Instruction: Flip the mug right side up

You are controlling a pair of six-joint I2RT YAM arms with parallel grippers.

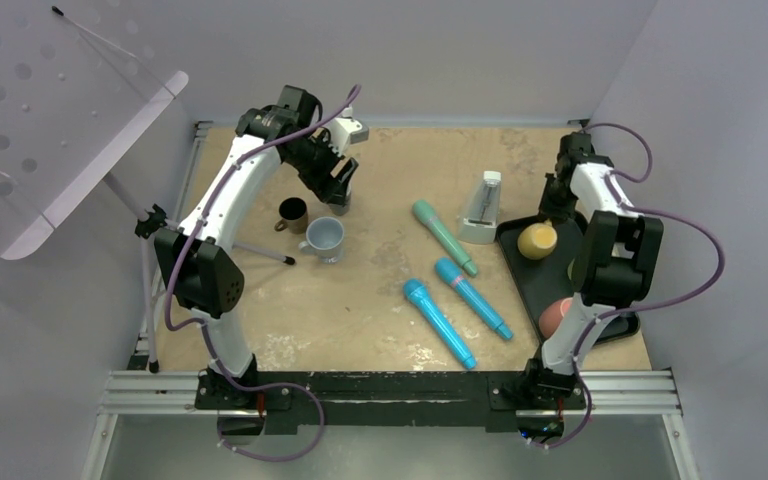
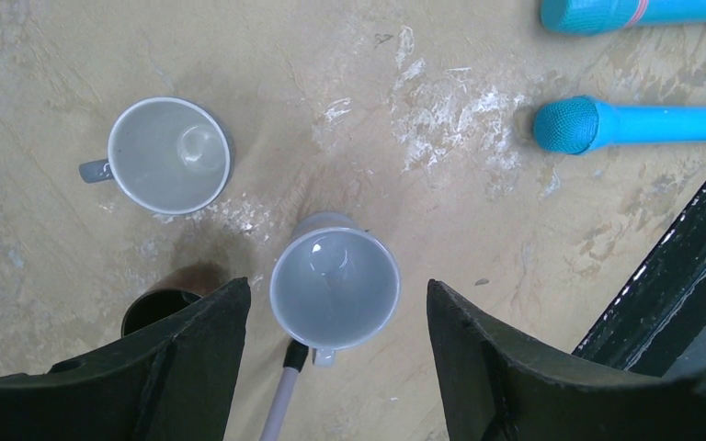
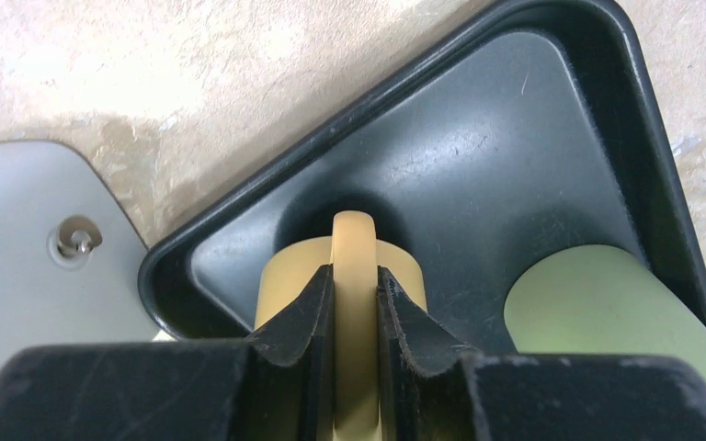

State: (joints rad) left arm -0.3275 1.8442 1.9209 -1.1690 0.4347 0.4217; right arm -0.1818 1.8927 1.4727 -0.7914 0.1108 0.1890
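A yellow mug [image 1: 538, 240] sits in the black tray [image 1: 520, 275] at the right; from above its rounded base seems to face up. My right gripper [image 1: 552, 212] is shut on its handle [image 3: 356, 239], which stands between the two fingers in the right wrist view, with the mug body [image 3: 285, 276] behind them. My left gripper [image 1: 341, 188] is open and empty, high above an upright pale grey mug [image 2: 334, 289].
A second upright grey mug [image 2: 170, 156] and a dark mug [image 1: 293, 212] stand near the pale one. A stand's leg tip [image 2: 294, 354] lies beside it. Three microphones [image 1: 440, 322] lie mid-table, a metronome [image 1: 482, 210] by the tray. Green [image 3: 607, 303] and pink [image 1: 555, 315] objects share the tray.
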